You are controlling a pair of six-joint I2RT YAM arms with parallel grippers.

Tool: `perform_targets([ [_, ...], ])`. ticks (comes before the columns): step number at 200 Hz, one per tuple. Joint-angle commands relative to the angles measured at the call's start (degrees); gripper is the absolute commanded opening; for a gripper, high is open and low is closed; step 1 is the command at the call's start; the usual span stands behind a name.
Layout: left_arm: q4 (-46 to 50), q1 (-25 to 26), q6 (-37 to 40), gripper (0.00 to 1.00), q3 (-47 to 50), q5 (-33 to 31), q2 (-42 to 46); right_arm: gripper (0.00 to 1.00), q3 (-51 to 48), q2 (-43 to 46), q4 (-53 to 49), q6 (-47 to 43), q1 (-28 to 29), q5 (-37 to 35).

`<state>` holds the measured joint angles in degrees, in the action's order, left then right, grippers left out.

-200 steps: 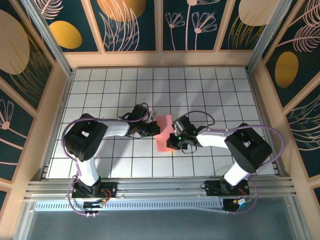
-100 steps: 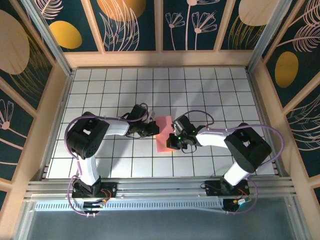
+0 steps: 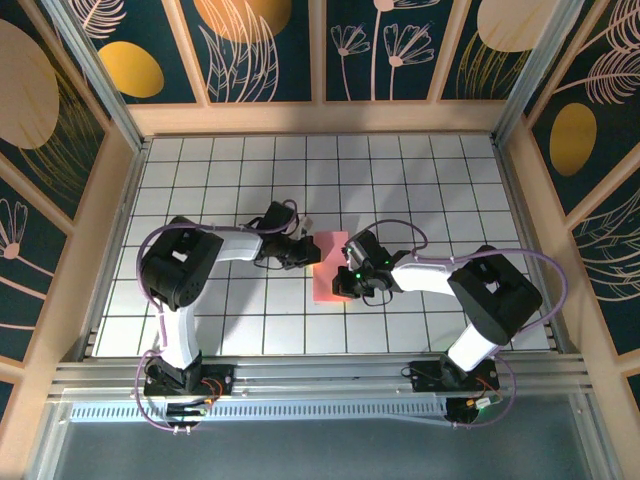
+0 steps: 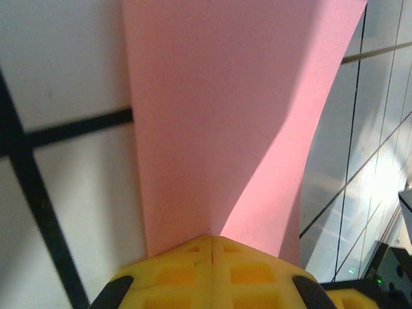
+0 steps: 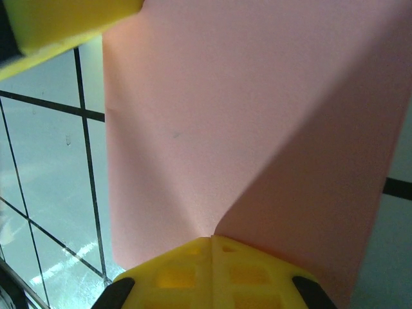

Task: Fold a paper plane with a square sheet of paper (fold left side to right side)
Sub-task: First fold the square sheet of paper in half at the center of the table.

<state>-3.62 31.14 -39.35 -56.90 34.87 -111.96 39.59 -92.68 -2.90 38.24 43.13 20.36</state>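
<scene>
The square sheet of paper (image 3: 326, 270) is a narrow salmon-pink strip on the white tiles, standing partly raised between my two grippers. My left gripper (image 3: 309, 253) is at its upper left corner. In the left wrist view, the yellow jaws of the left gripper (image 4: 212, 239) are shut empty over the paper, and the sheet (image 4: 225, 116) bends along a shaded line from the tips. My right gripper (image 3: 343, 287) holds the lower end. Its jaws (image 5: 212, 239) are shut on the sheet (image 5: 244, 116). A yellow finger (image 5: 58, 26) of the left gripper shows at the far corner.
The white tiled floor (image 3: 420, 190) with black grid lines stretches all around the paper. Wooden walls (image 3: 320, 118) fence it in at the back and sides. The right arm's dark body (image 4: 393, 283) shows just beyond the paper in the left wrist view.
The left arm's elbow has swung up and to the right, and its gripper has edged slightly toward the back. The paper and the right gripper have hardly moved.
</scene>
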Motion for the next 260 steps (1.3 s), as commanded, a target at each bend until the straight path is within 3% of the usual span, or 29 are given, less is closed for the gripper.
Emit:
perform_targets([
  [1, 0.6, -3.1, 3.5, 0.0, -3.8, -9.8, -3.8, 0.0, -3.6, -3.6, -10.9, -0.9, 0.3, -7.4],
  [121, 3.3, -7.0, 5.0, 0.0, -15.5, -11.8, -11.1, 0.0, -4.2, -2.5, -10.3, -0.2, 0.3, -7.4],
  [178, 2.1, -7.1, 5.6, 0.0, -13.2, -11.9, -7.1, 0.0, -3.9, -2.2, -10.0, 0.0, 0.3, -7.3],
  [195, 0.0, -7.1, 5.2, 0.0, -9.5, -9.8, -3.4, 0.0, -3.7, -2.3, -10.1, -0.1, 0.3, -7.4],
  [233, -6.8, -6.1, 2.4, 0.0, -0.6, 1.5, 1.7, 0.0, -3.5, -2.9, -10.0, -0.2, 0.3, -7.5],
  [260, -7.1, -3.8, 2.5, 0.0, 0.6, 3.5, 1.5, 0.0, -3.6, -3.3, -9.8, 0.1, 0.3, -7.4],
])
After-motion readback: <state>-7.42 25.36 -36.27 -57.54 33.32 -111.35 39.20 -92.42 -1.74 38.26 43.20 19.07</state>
